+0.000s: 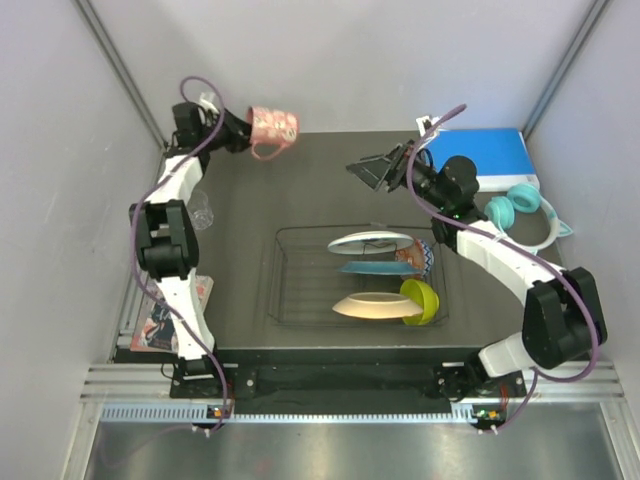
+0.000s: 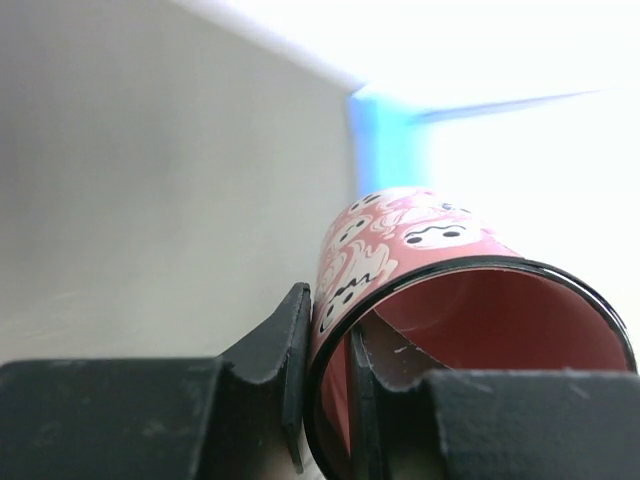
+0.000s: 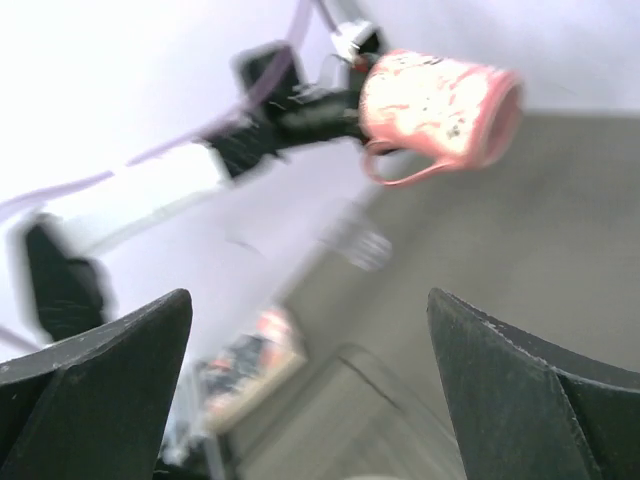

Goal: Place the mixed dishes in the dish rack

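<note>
My left gripper [image 1: 247, 124] is shut on the rim of the pink-red mug [image 1: 275, 126], held on its side in the air over the table's far left corner. In the left wrist view one finger [image 2: 285, 350] lies outside the mug [image 2: 420, 250] and the other inside. The black wire dish rack [image 1: 290, 290] holds a white plate [image 1: 370, 242], a teal plate [image 1: 368, 267], a cream plate [image 1: 372, 305], a pink patterned bowl [image 1: 420, 257] and a lime-green bowl [image 1: 421, 300]. A small clear glass [image 1: 203, 210] stands left of the rack. My right gripper [image 1: 373, 170] hangs open and empty beyond the rack, facing the mug [image 3: 440, 100].
A blue binder [image 1: 485, 158] and teal headphones [image 1: 525, 208] lie at the back right. A printed booklet [image 1: 165, 318] sits on the table's front left corner beside the left arm. Grey walls close in at the back and both sides.
</note>
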You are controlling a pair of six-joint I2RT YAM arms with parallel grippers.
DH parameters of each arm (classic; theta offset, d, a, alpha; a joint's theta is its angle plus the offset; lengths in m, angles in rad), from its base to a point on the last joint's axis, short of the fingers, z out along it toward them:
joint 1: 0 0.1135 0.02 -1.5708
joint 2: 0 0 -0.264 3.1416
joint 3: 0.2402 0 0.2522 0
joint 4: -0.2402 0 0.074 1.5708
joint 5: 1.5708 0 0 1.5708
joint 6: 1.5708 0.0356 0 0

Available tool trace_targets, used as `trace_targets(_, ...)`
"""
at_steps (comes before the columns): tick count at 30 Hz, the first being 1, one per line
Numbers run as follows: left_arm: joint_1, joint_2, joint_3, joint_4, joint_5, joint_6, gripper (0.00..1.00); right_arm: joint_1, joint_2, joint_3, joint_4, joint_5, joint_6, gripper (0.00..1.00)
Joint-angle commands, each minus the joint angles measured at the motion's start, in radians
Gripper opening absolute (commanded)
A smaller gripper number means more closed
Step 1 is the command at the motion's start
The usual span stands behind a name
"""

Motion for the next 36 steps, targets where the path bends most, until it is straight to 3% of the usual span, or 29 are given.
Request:
trace_targets(1,0.018,-0.235,-0.104,0.655,0.191,-0.600,0.00,0.040,0.024,0.005,0.553,-0.165,0.354,1.00)
trace_targets(7,-0.007,-0.324,-0.121,0.725,0.187,-0.725,0.00,0.214,0.127,0.087,0.640,-0.142,0.427,1.00)
trace_targets(12,-0.013,-0.420,-0.190,0.694,0.189,-0.747,0.00,0.266,0.191,0.153,0.637,-0.087,0.419,1.00)
trace_targets(18,-0.045,-0.538,-0.338,0.667,0.166,-0.736,0.00,0.320,0.204,0.229,0.445,-0.049,0.206,1.00)
trace_targets(25,-0.077,-0.638,-0.421,0.588,0.154,-0.691,0.00,0.389,0.230,0.208,0.460,0.141,0.042,1.00)
trace_targets(36,-0.091,-0.697,-0.483,0.544,0.152,-0.661,0.00,0.400,0.417,0.343,0.526,0.200,0.166,1.00)
